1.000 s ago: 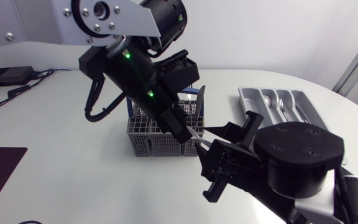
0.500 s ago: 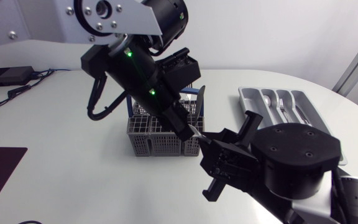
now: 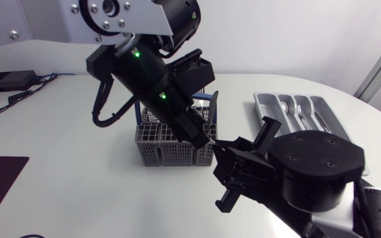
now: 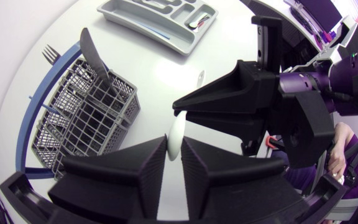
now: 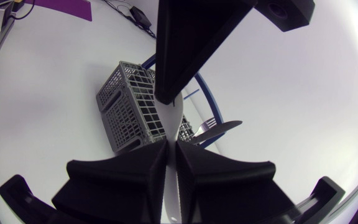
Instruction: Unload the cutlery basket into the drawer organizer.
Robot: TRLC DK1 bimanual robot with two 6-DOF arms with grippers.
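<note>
Your left end effector (image 4: pixel 174 142) is clamped on a slender silver utensil (image 4: pixel 174 127), its two black fingers pressing one end from both sides. Your right end effector (image 5: pixel 171 148) meets it head-on and looks closed on the other end of the same utensil, so both arms hold it at once, in the air just beside the grey grid cutlery basket (image 3: pixel 167 142). I judge this to be the hand-over step: the piece is out of the basket and passing from left arm to right.

Next, open the left fingers fully before the right arm pulls away, or the utensil may twist in the grip. The right arm then has to carry it to the silver-grey compartmented drawer organizer (image 3: pixel 264 102), which lies well apart on the white surface (image 3: pixel 78 192) on your right side and already holds some cutlery. A knife (image 4: pixel 92 56) and a fork (image 4: pixel 50 55) stand in the basket, so more trips remain.
</note>
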